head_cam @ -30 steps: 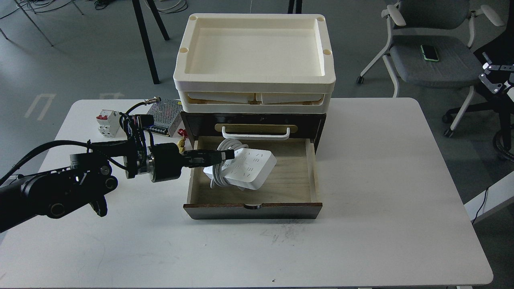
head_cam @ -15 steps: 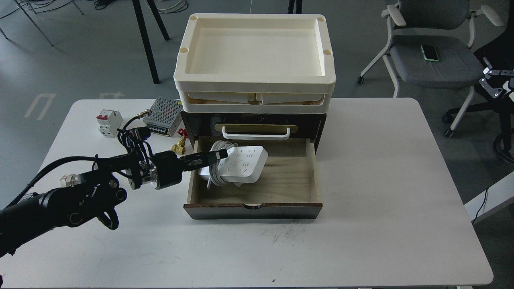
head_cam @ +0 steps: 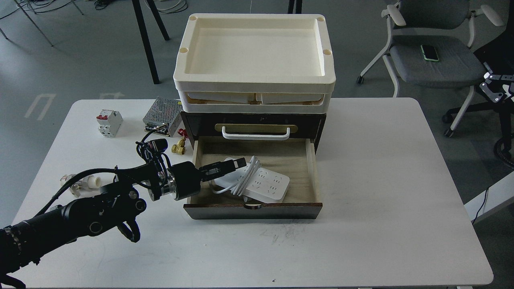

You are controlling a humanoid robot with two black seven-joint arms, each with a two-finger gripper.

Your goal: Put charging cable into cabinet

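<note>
Left hand: the black two-fingered left hand (head_cam: 228, 165) reaches in over the left wall of the open drawer, fingers pointing right; they sit at the cord end of the strip. Whether the fingers grip the cord or only touch it cannot be told; the gap between them looks narrow.
Right hand: partly seen at the far right edge of the head view.
Charging cable: the long flat white power strip with thick white cord looped round it (head_cam: 261, 185) lies low in the front half of the drawer, angled, apparently resting on the pale wood floor.
Cabinet: the small dark brown wooden drawer cabinet (head_cam: 253, 120) has its lower drawer pulled fully out; the white handle on a brass plate belongs to the shut drawer above.
Progress: the strip appears to be inside the drawer, so the placing looks mostly done. Left, by my judgement: freeing the hand, drawing the arm clear, perhaps pushing the drawer shut.
Around: cream plastic trays (head_cam: 254, 82) stacked on top; a white-and-red circuit breaker (head_cam: 109, 123) and a perforated metal box (head_cam: 162, 115) on the white counter (head_cam: 381, 180), well apart from the drawer.
</note>
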